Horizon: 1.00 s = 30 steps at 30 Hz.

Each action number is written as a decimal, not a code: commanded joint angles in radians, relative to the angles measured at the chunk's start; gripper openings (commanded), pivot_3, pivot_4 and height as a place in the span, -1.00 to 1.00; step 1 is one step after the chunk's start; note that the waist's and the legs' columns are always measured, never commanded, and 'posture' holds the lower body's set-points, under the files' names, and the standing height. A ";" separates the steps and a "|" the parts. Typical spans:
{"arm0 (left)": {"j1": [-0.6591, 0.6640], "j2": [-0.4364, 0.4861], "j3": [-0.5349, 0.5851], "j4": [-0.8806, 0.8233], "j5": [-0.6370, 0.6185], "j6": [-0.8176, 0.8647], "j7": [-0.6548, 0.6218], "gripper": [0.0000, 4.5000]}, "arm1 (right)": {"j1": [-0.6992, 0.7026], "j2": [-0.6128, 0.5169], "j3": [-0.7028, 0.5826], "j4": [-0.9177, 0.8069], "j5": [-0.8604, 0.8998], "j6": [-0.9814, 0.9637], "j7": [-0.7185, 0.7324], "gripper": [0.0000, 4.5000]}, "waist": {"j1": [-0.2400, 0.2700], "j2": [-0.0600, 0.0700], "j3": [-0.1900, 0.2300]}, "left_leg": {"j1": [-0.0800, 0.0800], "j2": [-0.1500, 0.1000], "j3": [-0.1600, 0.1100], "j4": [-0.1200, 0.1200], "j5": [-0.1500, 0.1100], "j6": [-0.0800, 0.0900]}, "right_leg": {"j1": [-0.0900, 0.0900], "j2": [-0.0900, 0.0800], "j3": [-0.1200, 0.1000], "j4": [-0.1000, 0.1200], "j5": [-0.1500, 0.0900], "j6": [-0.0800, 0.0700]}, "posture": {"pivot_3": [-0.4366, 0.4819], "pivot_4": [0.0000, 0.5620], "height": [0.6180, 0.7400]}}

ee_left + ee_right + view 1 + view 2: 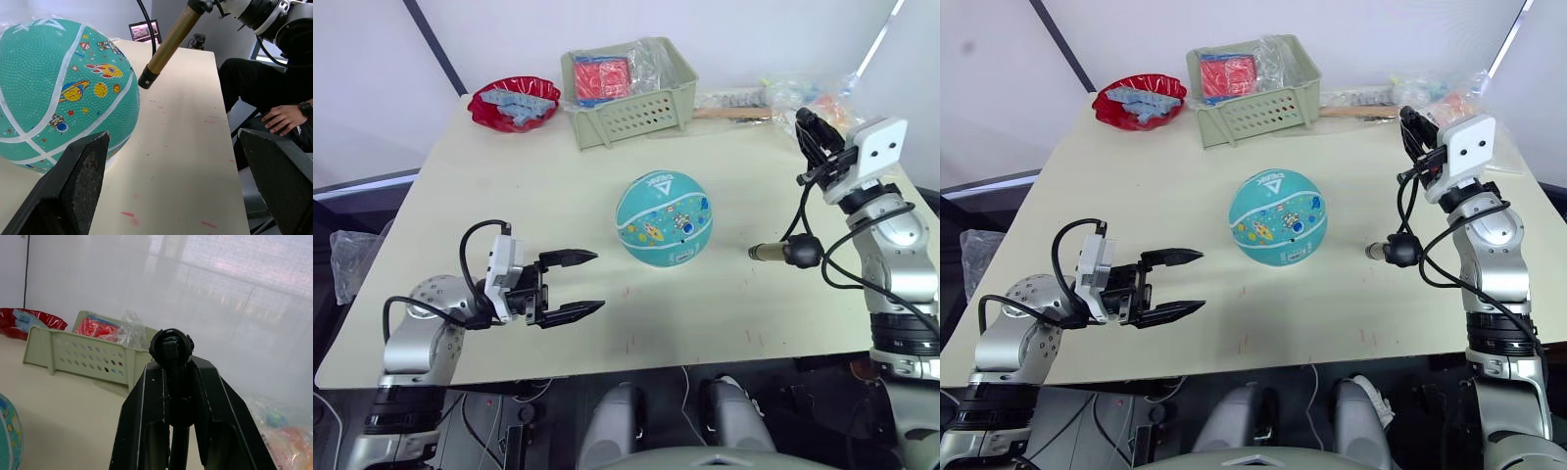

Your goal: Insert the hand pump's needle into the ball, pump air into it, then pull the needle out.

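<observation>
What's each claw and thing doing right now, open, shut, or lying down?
Left claw, open and empty.
Right claw, shut on a black part of the hand pump.
Hand pump, tilted, not touching the ball.
Ball, resting on the table, nothing stuck in.
Green basket, holding a red packet.

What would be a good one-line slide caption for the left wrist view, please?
Open left pincer faces the teal ball on the table, the hand pump hanging just beyond it.
</observation>
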 commanded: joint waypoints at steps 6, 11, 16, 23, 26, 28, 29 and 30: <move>-0.007 -0.001 0.007 -0.007 -0.006 -0.015 -0.006 1.00 | 0.031 0.020 -0.010 -0.056 -0.048 0.023 -0.082 -0.96 | 0.000 0.000 0.000 | 0.000 0.000 0.001 0.000 0.000 0.000 | 0.000 0.000 0.000 0.000 0.000 0.000 | -0.05 -0.47 0.96; -0.005 0.000 0.006 -0.008 -0.005 -0.015 -0.007 1.00 | 0.013 -0.018 -0.028 -0.038 -0.117 -0.022 -0.116 -0.96 | -0.001 0.000 0.000 | 0.000 0.000 0.001 0.000 0.000 0.000 | 0.000 0.000 0.001 0.000 0.000 0.000 | -0.05 -0.47 0.96; -0.013 -0.002 0.000 0.001 -0.002 -0.018 -0.011 1.00 | -0.015 -0.082 -0.045 -0.011 -0.194 -0.084 -0.152 -0.96 | -0.001 0.000 0.000 | 0.000 0.000 0.001 0.000 0.000 0.000 | 0.000 0.000 0.001 0.000 0.000 0.000 | -0.05 -0.47 0.96; -0.035 -0.006 -0.012 0.015 0.001 -0.023 -0.018 1.00 | 0.010 -0.228 0.071 0.047 -0.446 -0.228 -0.152 -0.96 | -0.001 0.000 0.000 | 0.000 0.000 0.002 0.001 0.000 0.000 | 0.000 0.000 0.001 0.000 0.000 0.000 | -0.05 -0.47 0.96; -0.032 -0.008 -0.010 0.012 -0.002 -0.023 -0.019 1.00 | 0.036 -0.239 0.148 0.053 -0.566 -0.271 -0.182 -0.96 | -0.004 0.000 0.000 | 0.000 0.000 0.002 0.001 0.000 0.000 | 0.000 0.001 0.002 0.000 0.000 0.000 | -0.05 -0.47 0.96; -0.029 -0.008 -0.007 0.010 -0.003 -0.023 -0.021 1.00 | 0.046 -0.232 0.184 0.066 -0.625 -0.292 -0.205 -0.96 | -0.004 0.000 0.000 | 0.001 0.000 0.002 0.001 0.000 0.000 | 0.000 0.001 0.002 0.000 0.000 0.000 | -0.05 -0.47 0.96; -0.026 -0.008 -0.004 0.010 -0.004 -0.024 -0.022 1.00 | 0.048 -0.225 0.200 0.072 -0.652 -0.296 -0.219 -0.96 | -0.003 0.000 0.000 | 0.000 0.000 0.002 0.001 0.000 0.000 | 0.000 0.001 0.002 0.000 0.000 0.000 | -0.05 -0.47 0.96; -0.022 -0.007 -0.001 0.010 -0.004 -0.025 -0.023 1.00 | 0.050 -0.212 0.214 0.078 -0.664 -0.298 -0.230 -0.96 | -0.003 0.000 0.000 | 0.000 0.000 0.002 0.001 0.000 0.000 | 0.000 0.000 0.002 0.000 0.000 0.000 | -0.05 -0.47 0.96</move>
